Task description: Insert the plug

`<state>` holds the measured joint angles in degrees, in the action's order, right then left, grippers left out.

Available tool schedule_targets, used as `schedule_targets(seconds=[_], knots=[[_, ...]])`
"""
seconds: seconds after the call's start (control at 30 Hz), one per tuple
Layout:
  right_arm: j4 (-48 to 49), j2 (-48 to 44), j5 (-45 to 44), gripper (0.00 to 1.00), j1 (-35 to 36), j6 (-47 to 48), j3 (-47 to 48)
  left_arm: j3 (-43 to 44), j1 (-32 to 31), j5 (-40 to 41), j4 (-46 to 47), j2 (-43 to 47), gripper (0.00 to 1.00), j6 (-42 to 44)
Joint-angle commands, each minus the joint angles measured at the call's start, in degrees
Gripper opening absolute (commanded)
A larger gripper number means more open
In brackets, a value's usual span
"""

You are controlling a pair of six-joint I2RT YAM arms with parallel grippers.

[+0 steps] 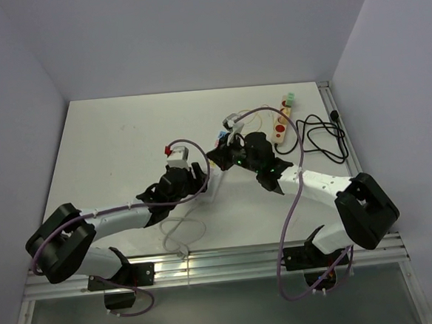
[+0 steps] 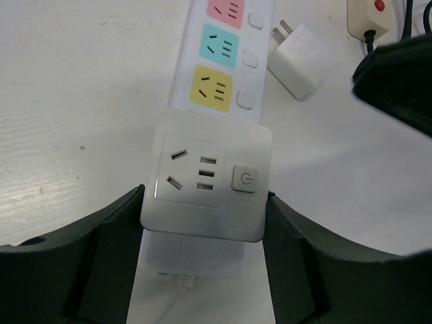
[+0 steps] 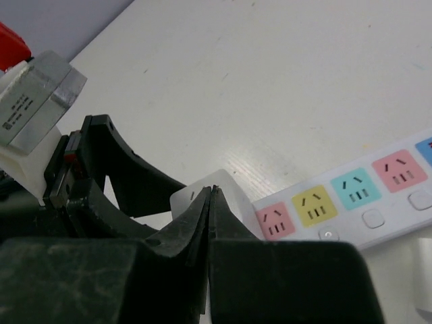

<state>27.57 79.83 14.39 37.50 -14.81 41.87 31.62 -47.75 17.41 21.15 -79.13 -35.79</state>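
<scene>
The white table in front of me carries a long white power strip near its middle, with pink, teal and yellow sockets. A small white plug lies flat just beside it. Toward the far right corner sits a cream strip with red spots, and a black cable loops along the right edge. A white cord curls by the near edge.

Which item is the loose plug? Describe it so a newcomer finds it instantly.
Find the long white power strip with coloured sockets. Beside its teal socket, on the button side, lies a small white plug. Unlike its neighbours, it is a loose block with two bare metal prongs.
</scene>
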Motion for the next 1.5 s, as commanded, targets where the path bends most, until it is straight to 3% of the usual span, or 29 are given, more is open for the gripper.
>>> schedule_targets(seconds=[0.0,0.7,0.93,1.47], knots=[[-2.34,0.24,4.06,0.0,0.3,-1.45,1.99,-1.12,-1.73,1.4,-9.37,-4.79,0.34,-0.51],[-2.79,7.44,7.76,0.0,-2.16,-3.91,0.06,7.75,-2.88,3.51,-18.42,-8.75,0.33,0.99],[1.08,10.77,12.05,0.0,-5.23,-7.51,-2.14,13.46,-2.79,2.72,-23.95,-12.09,0.34,0.46],[-1.29,17.46,13.9,0.0,-9.19,-9.45,2.87,28.94,-2.18,-3.24,-37.06,-20.62,0.33,0.99]])
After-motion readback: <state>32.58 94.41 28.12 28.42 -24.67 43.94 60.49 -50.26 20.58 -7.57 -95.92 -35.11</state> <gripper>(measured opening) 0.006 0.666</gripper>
